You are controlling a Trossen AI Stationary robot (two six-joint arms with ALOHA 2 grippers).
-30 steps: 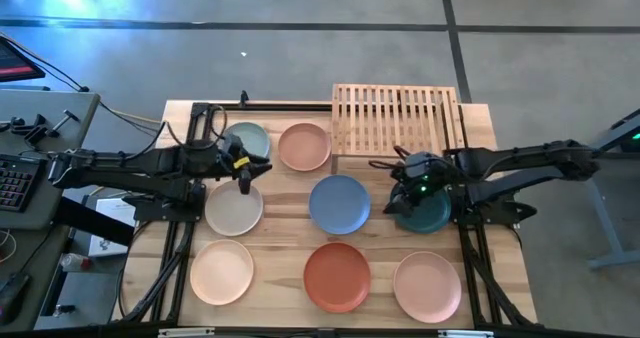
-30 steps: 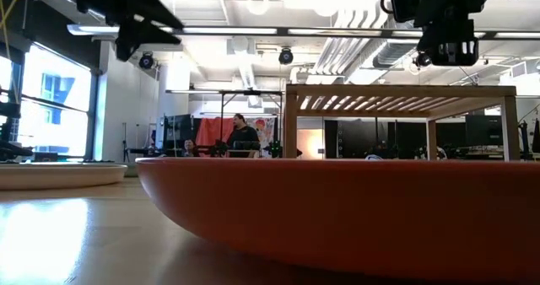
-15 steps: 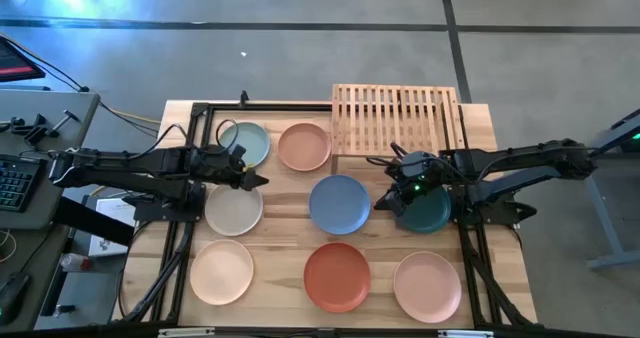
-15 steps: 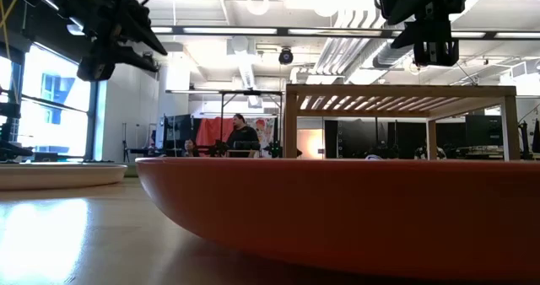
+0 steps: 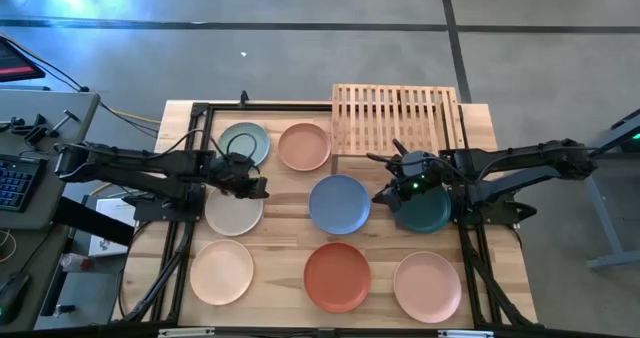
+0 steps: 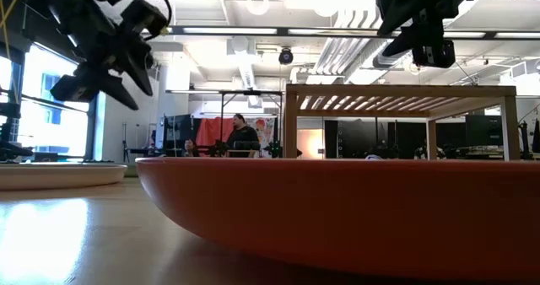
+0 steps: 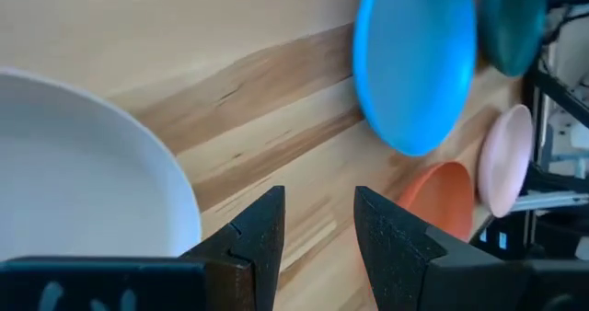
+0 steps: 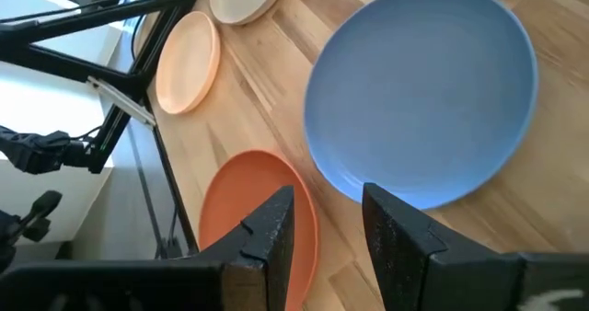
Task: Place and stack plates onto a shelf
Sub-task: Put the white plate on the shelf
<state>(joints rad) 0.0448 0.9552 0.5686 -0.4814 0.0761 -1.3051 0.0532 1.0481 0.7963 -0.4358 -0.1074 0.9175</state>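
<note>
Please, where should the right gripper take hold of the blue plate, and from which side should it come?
Probably by the rim. The blue plate lies flat on the table, so only its low raised edge offers a hold. The right gripper hangs open by the edge nearest the dark green plate; come from that side, one finger under the rim.

Lying on the wood table (image 5: 290,236): shelf (image 5: 398,117) at the far edge, bare; teal plate (image 5: 245,142) and peach plate (image 5: 304,146) just beside it; grey-beige plate (image 5: 234,211), blue plate (image 5: 339,204) and dark green plate (image 5: 424,212) sitting mid-table; cream plate (image 5: 222,272), orange plate (image 5: 337,277) and pink plate (image 5: 427,286) lining the near edge. All resting apart, none stacked.
</note>
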